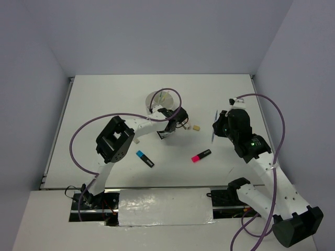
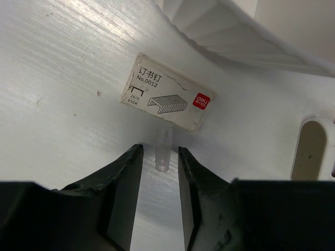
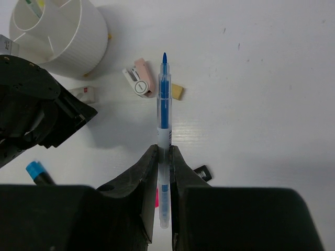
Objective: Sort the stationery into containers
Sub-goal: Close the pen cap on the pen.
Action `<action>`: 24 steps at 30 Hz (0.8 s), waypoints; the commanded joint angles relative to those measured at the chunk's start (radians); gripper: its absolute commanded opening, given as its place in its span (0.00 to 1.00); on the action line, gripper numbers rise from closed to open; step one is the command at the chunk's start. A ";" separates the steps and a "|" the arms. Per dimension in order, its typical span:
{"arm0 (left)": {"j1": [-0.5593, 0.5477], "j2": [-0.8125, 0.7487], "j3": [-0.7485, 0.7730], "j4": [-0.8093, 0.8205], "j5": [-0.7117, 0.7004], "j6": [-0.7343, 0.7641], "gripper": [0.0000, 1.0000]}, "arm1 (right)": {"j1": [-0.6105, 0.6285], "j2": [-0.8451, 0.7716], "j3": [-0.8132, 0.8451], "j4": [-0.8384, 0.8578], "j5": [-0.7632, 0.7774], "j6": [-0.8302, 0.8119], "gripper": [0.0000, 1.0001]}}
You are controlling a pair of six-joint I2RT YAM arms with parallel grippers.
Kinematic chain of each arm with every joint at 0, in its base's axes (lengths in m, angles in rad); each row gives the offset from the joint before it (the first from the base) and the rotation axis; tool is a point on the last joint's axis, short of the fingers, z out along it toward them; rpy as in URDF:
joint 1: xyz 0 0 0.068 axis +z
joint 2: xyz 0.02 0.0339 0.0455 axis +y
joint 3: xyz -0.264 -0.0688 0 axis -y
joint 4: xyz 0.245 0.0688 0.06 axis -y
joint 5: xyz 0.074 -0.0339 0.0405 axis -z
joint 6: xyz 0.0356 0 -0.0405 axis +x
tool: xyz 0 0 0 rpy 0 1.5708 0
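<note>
Clamping a light-blue pen (image 3: 164, 104) pointing 12 o'clock, the right gripper (image 3: 164, 157) sees the organiser cup (image 3: 78, 49) at 11 o'clock; the left gripper (image 2: 159, 172) gapes.

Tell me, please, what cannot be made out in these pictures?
Left wrist view: the thin clear piece in the open left hand is blurred; its kind is unclear.
Right wrist view: the pink highlighter is almost wholly hidden behind the right hand gripping the blue pen.
Right wrist view: the cup is cut by the top edge; top view shows its contents too small.
</note>
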State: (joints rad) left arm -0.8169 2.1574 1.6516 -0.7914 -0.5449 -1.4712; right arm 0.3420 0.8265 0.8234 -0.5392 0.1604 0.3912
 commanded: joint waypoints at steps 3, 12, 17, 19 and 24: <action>-0.005 0.013 -0.015 0.009 0.013 0.000 0.43 | -0.006 -0.021 -0.001 0.041 -0.015 -0.017 0.00; -0.004 -0.010 -0.052 0.041 0.011 0.066 0.25 | -0.005 -0.035 -0.009 0.044 -0.033 -0.011 0.00; -0.005 -0.062 -0.156 0.130 0.059 0.127 0.00 | -0.005 -0.043 -0.006 0.045 -0.088 -0.017 0.00; -0.011 -0.122 -0.194 0.178 0.083 0.156 0.00 | -0.006 -0.053 -0.010 0.060 -0.154 -0.040 0.00; -0.060 -0.376 -0.326 0.282 0.076 0.262 0.00 | -0.003 -0.098 -0.041 0.128 -0.370 -0.094 0.00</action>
State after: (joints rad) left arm -0.8440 1.9507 1.3666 -0.5819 -0.4881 -1.3056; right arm 0.3420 0.7673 0.8040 -0.5037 -0.0414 0.3485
